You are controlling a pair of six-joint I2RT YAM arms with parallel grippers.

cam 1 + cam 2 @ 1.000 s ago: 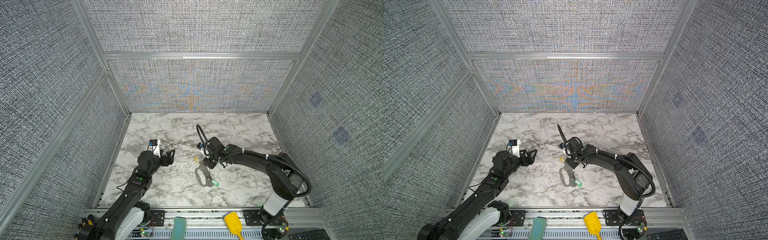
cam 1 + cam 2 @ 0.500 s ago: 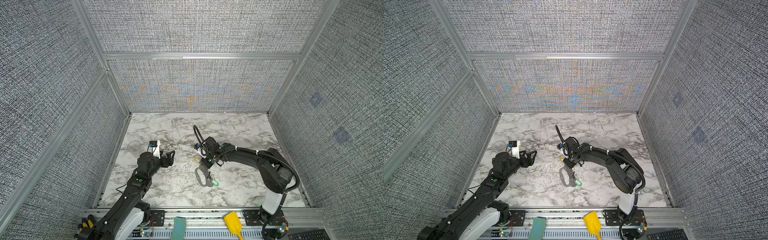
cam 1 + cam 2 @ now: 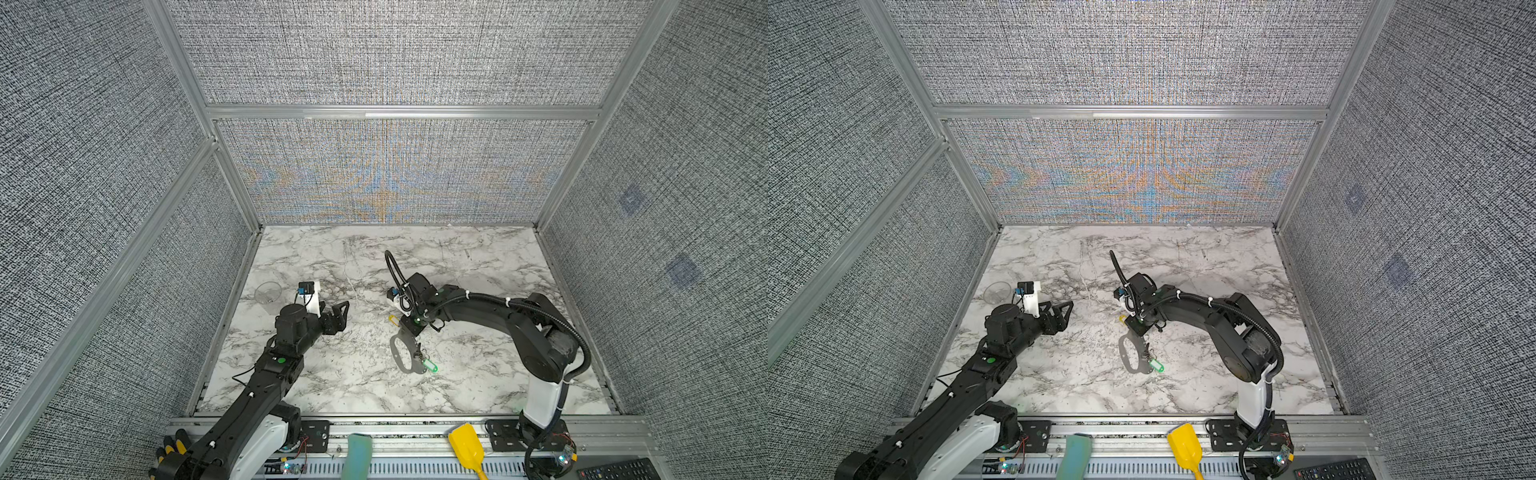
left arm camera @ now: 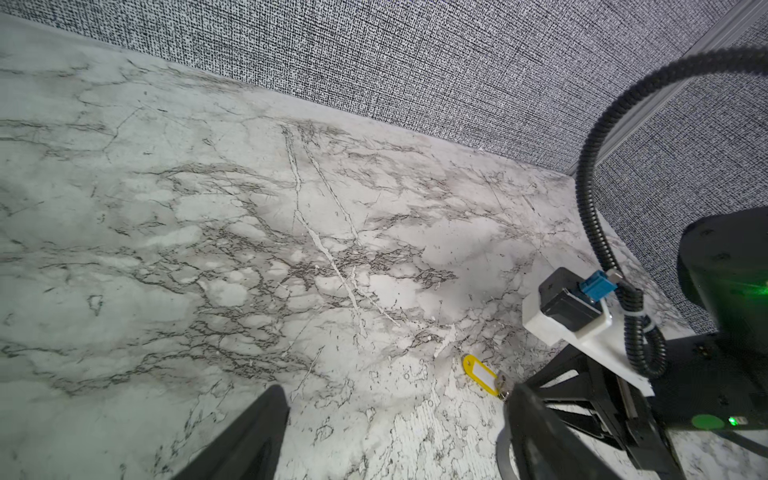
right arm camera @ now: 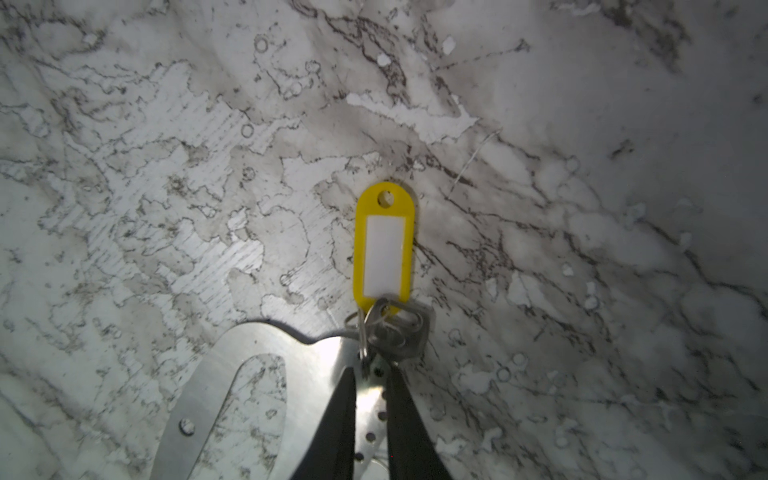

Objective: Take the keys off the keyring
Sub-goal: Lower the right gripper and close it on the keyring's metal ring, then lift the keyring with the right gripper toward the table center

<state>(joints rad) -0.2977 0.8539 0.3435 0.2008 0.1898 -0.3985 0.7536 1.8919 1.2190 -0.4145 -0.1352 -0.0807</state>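
The marble table [image 3: 478, 266] is lying mostly bare toward the walls on three sides, leaving wide room. The keyring [image 5: 316, 374] is lying flat near the middle front. The right gripper [image 5: 371, 372] is standing over its perforated edge, jaws nearly together around it (whether they are really pinching, I cannot tell). The left gripper [image 3: 340, 313] is hovering well apart, spread wide and empty. A clear cup [image 3: 268, 292] is sitting far left. The right wrist view is showing the yellow tag [image 5: 384, 245] on small rings [image 5: 376, 320]. The green tag [image 3: 430, 366] is appearing only in both top views.
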